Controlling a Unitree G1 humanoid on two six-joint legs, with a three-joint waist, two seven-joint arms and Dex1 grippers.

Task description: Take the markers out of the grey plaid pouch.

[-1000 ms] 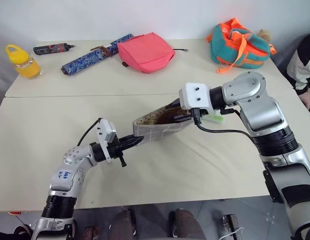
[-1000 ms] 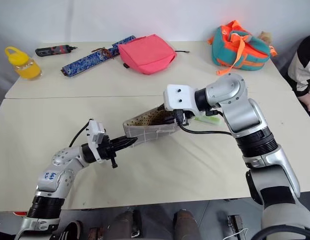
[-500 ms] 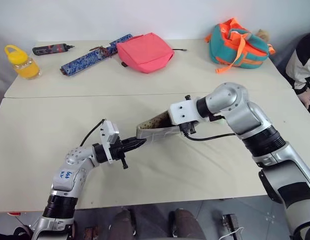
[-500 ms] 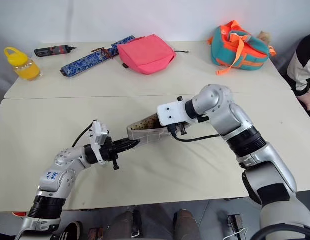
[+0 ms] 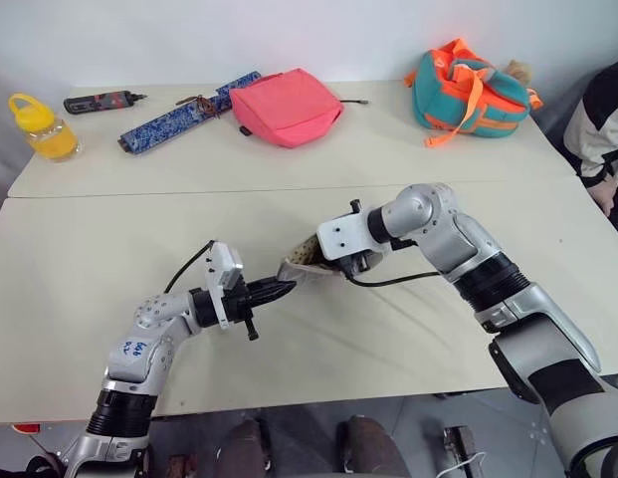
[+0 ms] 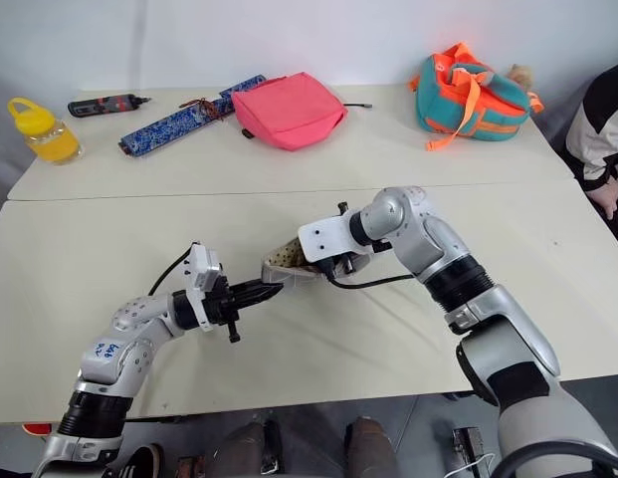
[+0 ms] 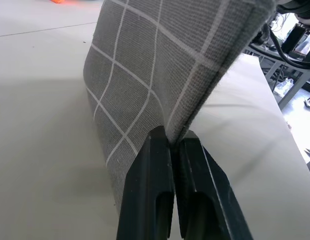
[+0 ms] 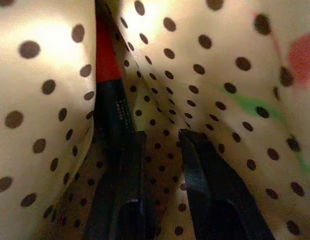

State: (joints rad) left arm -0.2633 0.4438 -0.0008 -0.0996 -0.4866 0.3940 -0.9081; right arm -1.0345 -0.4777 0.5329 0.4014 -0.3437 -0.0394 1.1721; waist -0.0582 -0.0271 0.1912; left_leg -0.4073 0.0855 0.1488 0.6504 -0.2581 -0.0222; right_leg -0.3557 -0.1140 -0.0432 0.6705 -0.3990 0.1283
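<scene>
Inside the grey plaid pouch [image 5: 307,267], near the table's [image 5: 80,259] middle, 1 red-ended marker [image 8: 108,95] lies beside the right gripper [image 8: 162,142], whose jaws stand slightly parted, apparently gripping nothing. The left gripper [image 7: 172,150] is clenched on the pouch's end. Closing now could snag lining instead.

Far side of the desk [image 5: 109,249]: yellow bottle [image 5: 38,123] at the left end, black-and-red tool [image 5: 104,101] next, then long blue case [image 5: 189,111] touching the pink pouch [image 5: 287,106]. Teal-orange bag [image 5: 470,87] sits well apart toward the right. A person's striped sleeve [image 5: 599,124] shows at the right edge.
</scene>
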